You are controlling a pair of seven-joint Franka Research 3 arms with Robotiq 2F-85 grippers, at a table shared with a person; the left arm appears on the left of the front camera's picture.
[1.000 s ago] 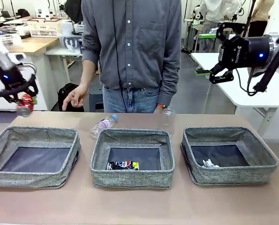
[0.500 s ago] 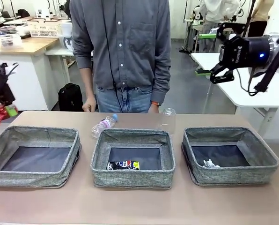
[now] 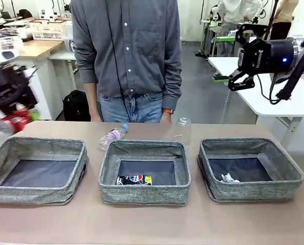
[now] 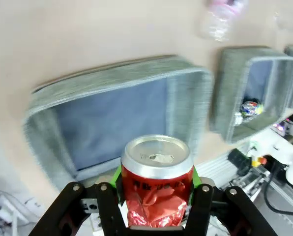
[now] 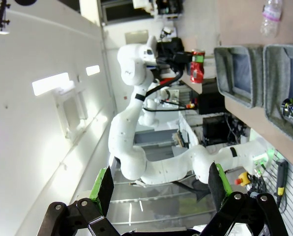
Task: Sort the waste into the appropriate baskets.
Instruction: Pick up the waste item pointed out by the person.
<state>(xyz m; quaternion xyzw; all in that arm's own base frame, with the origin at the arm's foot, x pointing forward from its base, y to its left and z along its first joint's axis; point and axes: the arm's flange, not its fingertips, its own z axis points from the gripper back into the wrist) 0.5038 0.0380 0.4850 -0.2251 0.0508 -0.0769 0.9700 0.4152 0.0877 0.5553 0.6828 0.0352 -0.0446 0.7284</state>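
My left gripper [image 3: 13, 118] is shut on a crushed red can [image 3: 11, 124] and hangs above the table's far left corner, just behind the left basket [image 3: 29, 195]. In the left wrist view the can [image 4: 156, 179] sits upright between the fingers [image 4: 106, 209], with that basket [image 4: 186, 101] below. The middle basket [image 3: 144, 194] holds a flattened dark printed can [image 3: 134, 179]. In the right basket [image 3: 254, 192] lies a white paper wad [image 3: 228, 178]. A clear bottle [image 3: 112, 136] and a clear cup [image 3: 183, 129] rest behind the middle basket. My right gripper [image 3: 224, 58] is open, high at the right.
A person in a grey shirt [image 3: 126, 46] stands at the table's far side, hands by the table's far edge. A white table [image 3: 274, 97] stands behind at the right. The strip of tabletop [image 3: 152, 224] in front of the baskets is bare.
My left gripper with the red can swung out to the far left, then came back right a little. The person shifted left and pulled the hand back. The right arm stayed still.
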